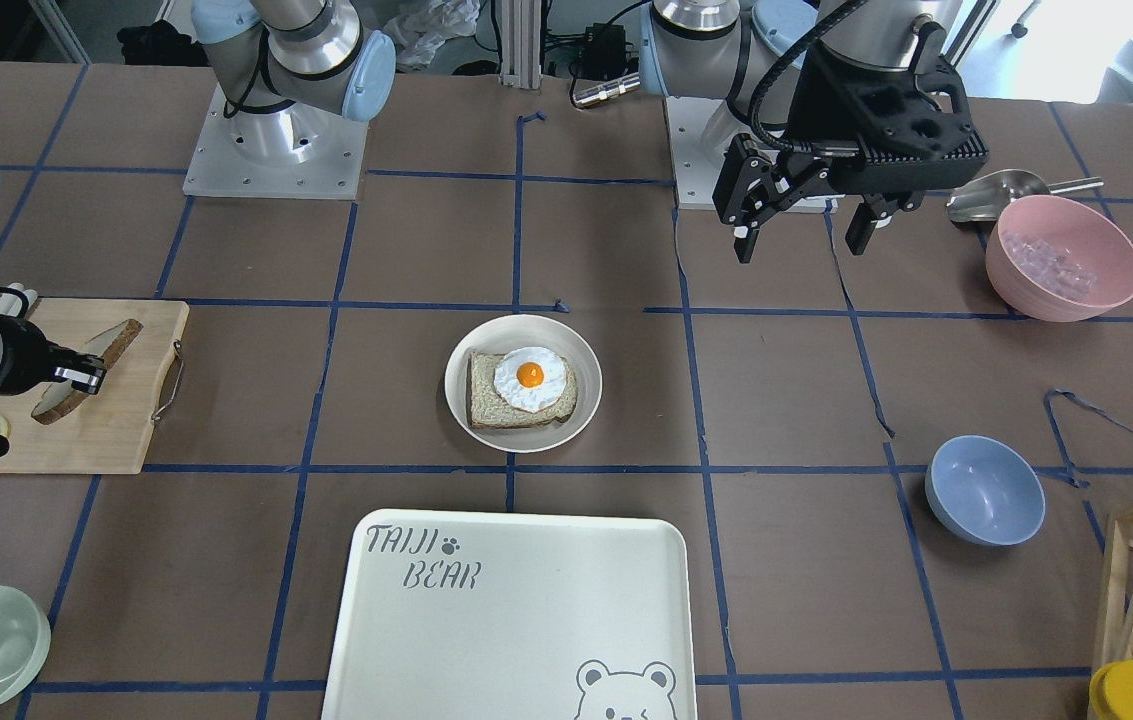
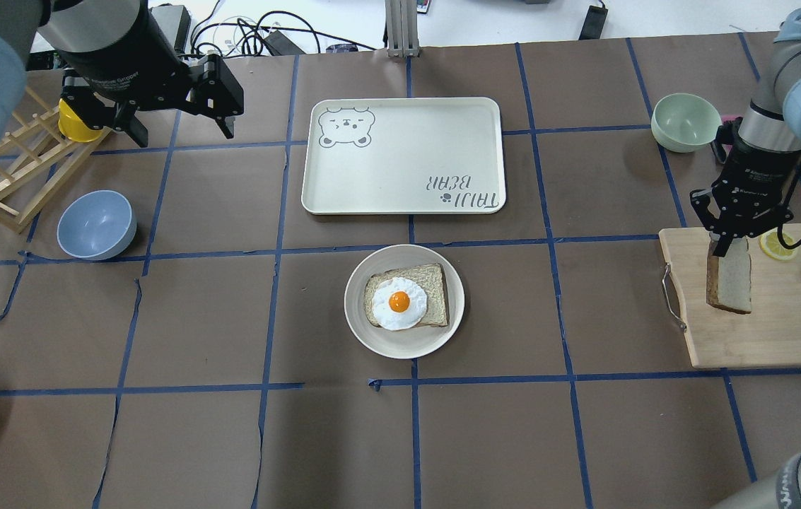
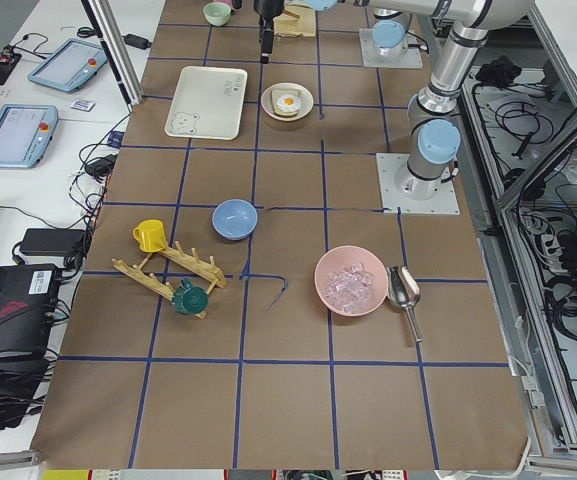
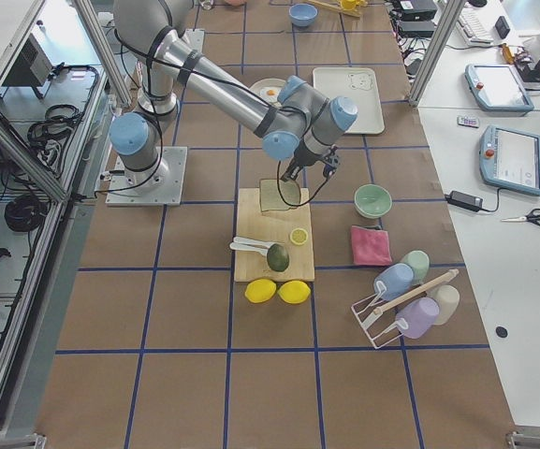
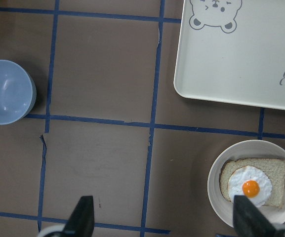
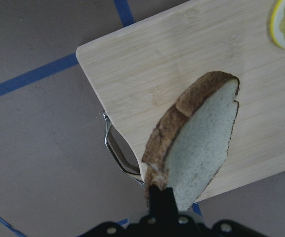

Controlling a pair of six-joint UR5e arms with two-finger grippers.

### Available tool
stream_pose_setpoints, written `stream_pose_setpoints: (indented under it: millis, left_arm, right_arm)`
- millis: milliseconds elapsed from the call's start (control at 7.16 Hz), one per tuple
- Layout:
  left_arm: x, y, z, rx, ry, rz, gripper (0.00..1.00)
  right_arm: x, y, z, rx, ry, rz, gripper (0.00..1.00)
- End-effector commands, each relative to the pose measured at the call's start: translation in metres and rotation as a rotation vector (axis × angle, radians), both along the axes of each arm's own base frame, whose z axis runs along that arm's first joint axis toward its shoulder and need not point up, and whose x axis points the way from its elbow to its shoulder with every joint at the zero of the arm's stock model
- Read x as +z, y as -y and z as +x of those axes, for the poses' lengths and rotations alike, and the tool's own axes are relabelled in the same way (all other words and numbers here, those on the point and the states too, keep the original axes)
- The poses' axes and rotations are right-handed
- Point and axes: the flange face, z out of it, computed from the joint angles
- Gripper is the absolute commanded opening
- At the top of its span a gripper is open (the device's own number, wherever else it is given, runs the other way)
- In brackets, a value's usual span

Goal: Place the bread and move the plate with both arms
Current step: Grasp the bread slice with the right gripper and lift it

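right gripper [image 2: 725, 244] pinches bread [image 2: 731, 283], slice hanging edge-down; plate [image 2: 404, 345] at its 9 o'clock, overhead view; left gripper [image 2: 183, 131] spread, empty, at plate's 10 o'clock

One camera stands across the table [image 1: 426, 250] from the robot [image 1: 286, 60] and looks steeply down; another looks down from behind it. Two far cameras look along the table from its ends. The left wrist camera looks straight down on the plate [image 5: 214, 190] from high; the right one sits very close to the bread [image 6: 201, 143]. All but the last share the plate.
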Motion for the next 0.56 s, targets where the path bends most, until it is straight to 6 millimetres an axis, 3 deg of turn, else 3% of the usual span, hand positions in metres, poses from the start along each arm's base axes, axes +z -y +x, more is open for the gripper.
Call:
stream_pose_setpoints:
  millis: [0,279,419]
  left_arm:
    - [0.000,0.000,0.000,0.000,0.001,0.000,1.00]
    - [0.000,0.000,0.000,0.000,0.001,0.000,1.00]
    - [-0.002,0.000,-0.001,-0.002,-0.002,0.003,1.00]
  right_arm:
    - [0.043,0.005,0.035,0.003,-0.015,0.020,0.00]
    - [0.066,0.008,0.070,-0.026,-0.024,0.028,0.00]
    - [0.076,0.005,0.098,-0.071,-0.036,0.035,0.00]
